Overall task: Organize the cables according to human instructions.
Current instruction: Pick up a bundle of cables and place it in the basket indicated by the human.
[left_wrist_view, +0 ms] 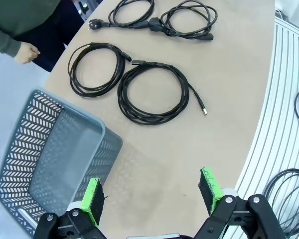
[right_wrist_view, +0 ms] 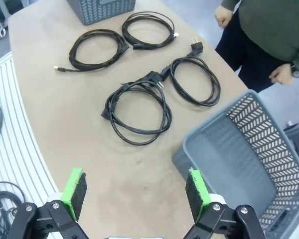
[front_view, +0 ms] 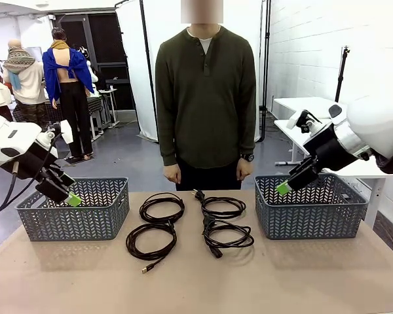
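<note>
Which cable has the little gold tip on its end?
The cable nearest the robot on its left side: its thin tail ends in a gold-tipped plug.

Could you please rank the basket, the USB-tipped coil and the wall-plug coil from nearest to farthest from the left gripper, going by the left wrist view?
1. Basket, just to the left of the open left gripper.
2. USB-tipped coil, mid-table, straight ahead.
3. Wall-plug coil, farthest, at the top of the view.
</note>
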Motion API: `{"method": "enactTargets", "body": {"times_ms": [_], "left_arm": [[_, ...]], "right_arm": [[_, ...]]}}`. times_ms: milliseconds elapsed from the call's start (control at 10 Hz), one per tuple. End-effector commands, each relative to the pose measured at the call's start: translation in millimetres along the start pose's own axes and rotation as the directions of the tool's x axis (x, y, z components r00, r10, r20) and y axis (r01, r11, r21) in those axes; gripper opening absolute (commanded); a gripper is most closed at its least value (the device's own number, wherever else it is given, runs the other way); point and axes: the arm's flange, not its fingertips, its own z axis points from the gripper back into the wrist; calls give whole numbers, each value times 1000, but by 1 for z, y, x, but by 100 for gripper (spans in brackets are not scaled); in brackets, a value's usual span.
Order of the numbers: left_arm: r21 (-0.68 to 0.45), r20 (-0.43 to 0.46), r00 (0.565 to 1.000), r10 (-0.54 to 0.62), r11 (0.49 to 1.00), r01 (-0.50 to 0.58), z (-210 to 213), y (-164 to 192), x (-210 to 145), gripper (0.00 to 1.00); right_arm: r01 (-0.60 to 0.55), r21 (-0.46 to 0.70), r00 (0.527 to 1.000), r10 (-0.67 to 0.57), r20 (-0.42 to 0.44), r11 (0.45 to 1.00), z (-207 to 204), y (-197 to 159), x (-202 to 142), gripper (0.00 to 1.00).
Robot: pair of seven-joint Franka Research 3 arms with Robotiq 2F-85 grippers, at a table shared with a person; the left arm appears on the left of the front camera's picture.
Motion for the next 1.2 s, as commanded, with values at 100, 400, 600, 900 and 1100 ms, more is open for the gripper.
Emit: {"method": "enactTargets", "body": {"times_ms": [100,400,600,900,1100], "left_arm": [[-7,5,1000,-1,1000,1,-1,2,-2,100],[-7,5,1000,-1,1000,1,-1,2,-2,100],[-7,5,1000,-1,1000,1,-1,2,-2,100],[-7,5,1000,-1,1000,1,-1,2,-2,100],[-7,5,1000,-1,1000,1,-1,2,-2,100]], "right_arm": [[-7,12,1000,7,14,1000,-1,-2,-1,100],[-7,12,1000,7,14,1000,-1,-2,-1,100],[-7,12,1000,7,14,1000,-1,-2,-1,100],[-7,12,1000,7,14,1000,-1,-2,-1,100],[-7,12,1000,7,14,1000,-1,-2,-1,100]]}}
